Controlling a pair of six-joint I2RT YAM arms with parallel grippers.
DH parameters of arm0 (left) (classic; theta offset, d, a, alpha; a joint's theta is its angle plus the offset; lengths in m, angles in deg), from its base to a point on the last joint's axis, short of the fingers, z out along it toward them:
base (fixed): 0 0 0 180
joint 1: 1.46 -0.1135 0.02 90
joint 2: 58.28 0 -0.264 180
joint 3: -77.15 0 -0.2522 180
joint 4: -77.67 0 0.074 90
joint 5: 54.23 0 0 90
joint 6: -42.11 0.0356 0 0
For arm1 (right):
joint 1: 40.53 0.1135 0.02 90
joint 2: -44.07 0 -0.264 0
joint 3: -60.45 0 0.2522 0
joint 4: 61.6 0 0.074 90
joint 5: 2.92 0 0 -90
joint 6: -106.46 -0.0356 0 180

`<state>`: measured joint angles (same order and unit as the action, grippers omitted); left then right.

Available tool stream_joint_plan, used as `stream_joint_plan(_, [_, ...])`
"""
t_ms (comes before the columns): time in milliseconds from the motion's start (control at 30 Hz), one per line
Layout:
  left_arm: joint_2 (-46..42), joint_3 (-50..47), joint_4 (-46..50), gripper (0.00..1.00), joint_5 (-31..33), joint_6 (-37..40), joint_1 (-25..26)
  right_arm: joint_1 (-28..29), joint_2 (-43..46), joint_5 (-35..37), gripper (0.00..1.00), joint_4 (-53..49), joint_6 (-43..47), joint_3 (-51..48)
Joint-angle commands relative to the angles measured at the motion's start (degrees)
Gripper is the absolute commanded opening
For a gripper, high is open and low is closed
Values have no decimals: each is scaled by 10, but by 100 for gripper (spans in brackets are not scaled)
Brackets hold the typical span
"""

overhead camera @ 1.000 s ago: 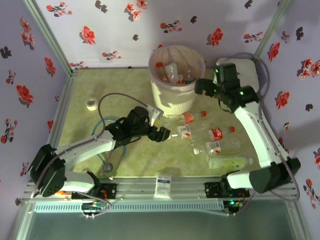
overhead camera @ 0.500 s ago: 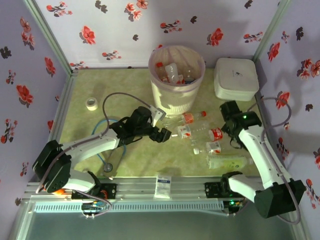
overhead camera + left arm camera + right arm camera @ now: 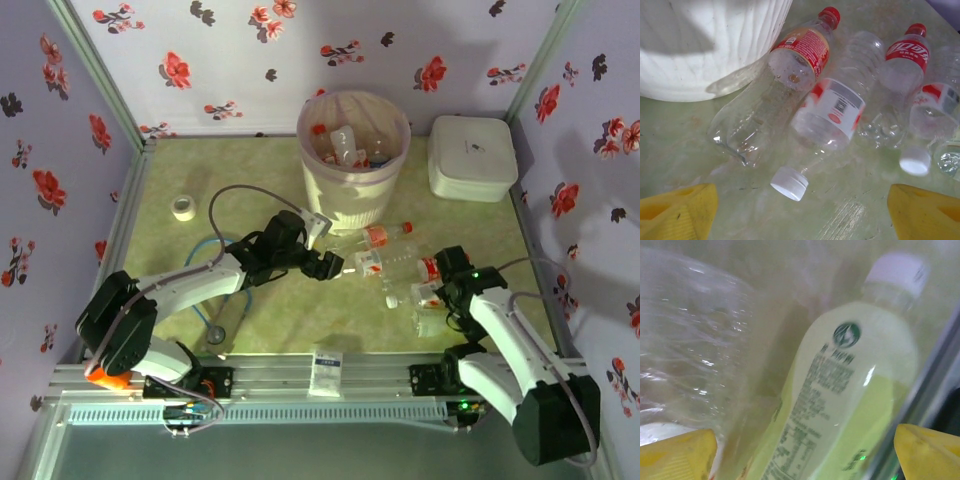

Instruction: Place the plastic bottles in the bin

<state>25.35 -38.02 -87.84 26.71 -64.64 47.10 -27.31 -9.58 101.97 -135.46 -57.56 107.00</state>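
Top view, bin: The bin (image 3: 350,205) stands at the back of the green surface (image 3: 200,180), with several bottles already inside.
Top view, bottles: Loose bottles (image 3: 400,262) lie on the surface just in front of the bin and off to its right.
Top view, arms: The left gripper (image 3: 333,266) hovers in front of the bin, aimed at the nearest bottles. The right gripper (image 3: 447,298) hangs over the end of the heap farthest from the bin.
Left wrist view: The jaws are spread wide and empty. A white-capped bottle (image 3: 827,112) lies ahead between them, touching a red-capped bottle (image 3: 785,75) that rests against the bin's wall.
Right wrist view: The jaws are wide and empty over a pale green bottle (image 3: 850,390). A clear bottle (image 3: 695,340) lies just beside it, and a blurred grey rail (image 3: 920,390) is close on its other side.
Risk, left: The bottles are tightly packed, so a finger is likely to land on a neighbouring bottle and send it rolling away from the bin.
Risk, right: The rail leaves little room for one finger, and a glancing close could squirt the smooth bottle out of the jaws.
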Motion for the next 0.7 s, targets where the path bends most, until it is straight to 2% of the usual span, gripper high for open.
stream_joint_plan(0, [4, 5, -12, 88, -9, -11, -7, 1, -29, -103, 92, 29, -56, -18])
stream_joint_plan(233, [3, 10, -7, 88, -10, -10, -10, 1, -109, -115, 91, 88, -29, -5])
stream_joint_plan(433, [2, 11, -3, 88, -10, -13, -12, 1, -114, -85, 78, 73, -4, 23])
stream_joint_plan(667, [9, 24, -2, 88, -10, -11, -12, 1, -56, -52, 57, 33, 0, 38])
